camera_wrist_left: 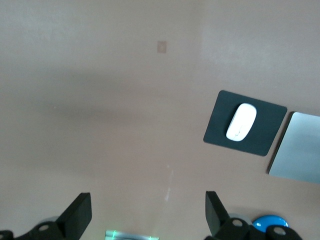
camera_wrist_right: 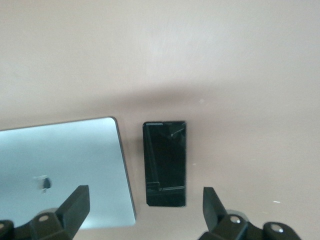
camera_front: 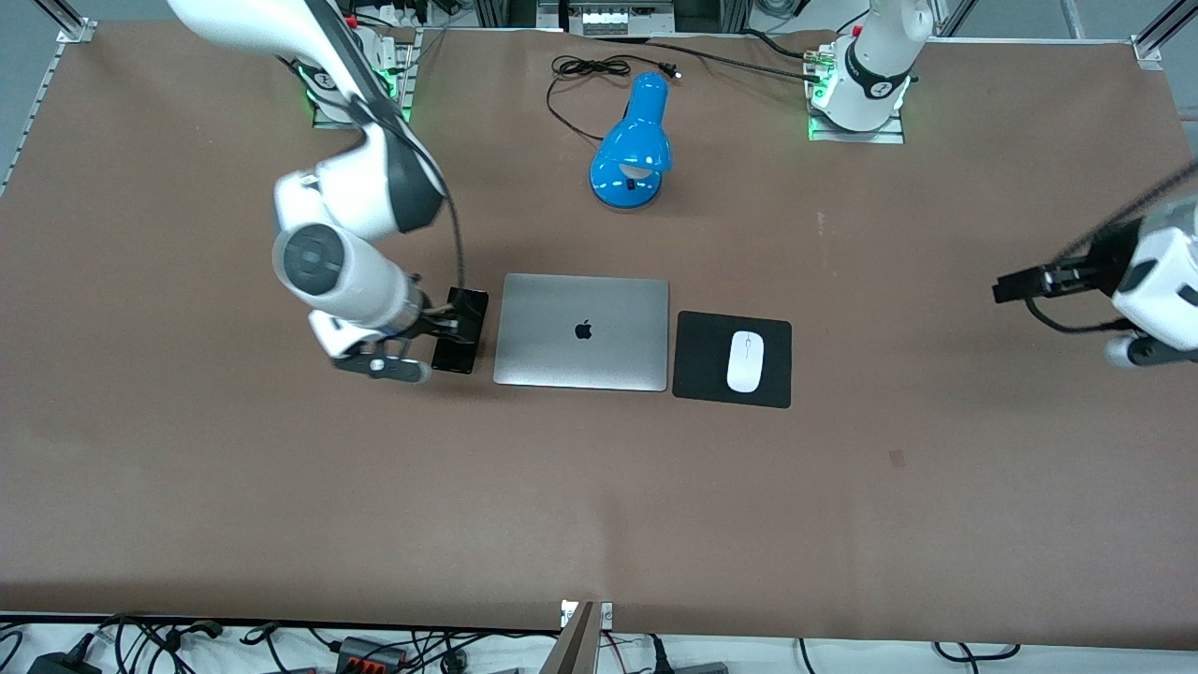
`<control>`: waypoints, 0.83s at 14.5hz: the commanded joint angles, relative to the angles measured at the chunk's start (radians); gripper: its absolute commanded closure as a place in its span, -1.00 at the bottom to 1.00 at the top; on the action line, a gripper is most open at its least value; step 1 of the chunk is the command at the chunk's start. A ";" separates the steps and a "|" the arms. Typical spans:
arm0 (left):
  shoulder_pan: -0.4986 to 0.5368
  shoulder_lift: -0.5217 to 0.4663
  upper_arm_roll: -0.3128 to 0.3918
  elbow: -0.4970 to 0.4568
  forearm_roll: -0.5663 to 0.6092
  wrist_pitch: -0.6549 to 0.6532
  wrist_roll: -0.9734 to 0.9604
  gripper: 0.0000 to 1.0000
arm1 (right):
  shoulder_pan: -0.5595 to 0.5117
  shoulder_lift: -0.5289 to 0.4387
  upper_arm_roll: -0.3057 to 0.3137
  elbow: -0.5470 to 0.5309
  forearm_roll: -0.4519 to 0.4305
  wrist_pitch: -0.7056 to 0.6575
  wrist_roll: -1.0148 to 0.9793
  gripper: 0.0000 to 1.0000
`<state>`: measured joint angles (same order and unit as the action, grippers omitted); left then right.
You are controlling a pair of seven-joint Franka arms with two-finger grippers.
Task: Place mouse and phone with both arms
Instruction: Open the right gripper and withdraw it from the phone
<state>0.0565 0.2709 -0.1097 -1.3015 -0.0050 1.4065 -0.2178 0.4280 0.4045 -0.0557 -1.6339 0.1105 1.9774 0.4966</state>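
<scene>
I take the closed laptop (camera_front: 581, 331) as my landmark. The phone (camera_front: 460, 330) lies flat on the worktop (camera_front: 599, 496) just beside the laptop's edge toward the right arm's end, its long side parallel to that edge with a thin gap between them. That looks to me like its intended spot, squared up like a desk layout. The right end effector (camera_wrist_right: 145, 200) hangs over the phone with fingers spread wide and nothing between them; the right wrist view shows the phone lying free on the worktop.

The mouse (camera_front: 745, 360) sits on a black pad (camera_front: 697, 374) just beside the laptop's edge toward the left arm's end, roughly centred on the pad and pointing along its shorter side. It also looks placed.

The left end effector (camera_wrist_left: 149, 212) is well apart from the laptop, out over bare worktop near the left arm's end, fingers spread and empty. That arm waits.

A blue lamp (camera_front: 633, 145) with its black cord (camera_front: 585, 70) lies farther from the front camera than the laptop, clear of both arms' paths. I'd judge the only thing in the way for the right arm is the laptop edge close to the phone.
</scene>
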 commanded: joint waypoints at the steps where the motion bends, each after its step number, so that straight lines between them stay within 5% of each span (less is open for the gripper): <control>1: 0.014 -0.148 -0.007 -0.213 0.007 0.085 0.014 -1.00 | -0.034 0.020 -0.038 0.176 -0.034 -0.156 -0.099 -1.00; 9: 0.017 -0.142 -0.004 -0.193 0.003 0.131 0.000 -1.00 | -0.064 -0.001 -0.214 0.414 -0.040 -0.358 -0.360 -1.00; 11: 0.017 -0.142 -0.004 -0.193 0.003 0.131 0.000 -1.00 | -0.173 -0.019 -0.170 0.428 -0.034 -0.347 -0.377 -1.00; 12: 0.019 -0.142 -0.004 -0.193 0.003 0.131 0.002 -1.00 | -0.251 -0.038 -0.100 0.427 -0.035 -0.347 -0.401 -1.00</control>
<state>0.0676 0.1500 -0.1089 -1.4692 -0.0050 1.5211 -0.2177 0.3042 0.3906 -0.2532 -1.2266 0.0754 1.6474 0.1412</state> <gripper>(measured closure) 0.000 0.000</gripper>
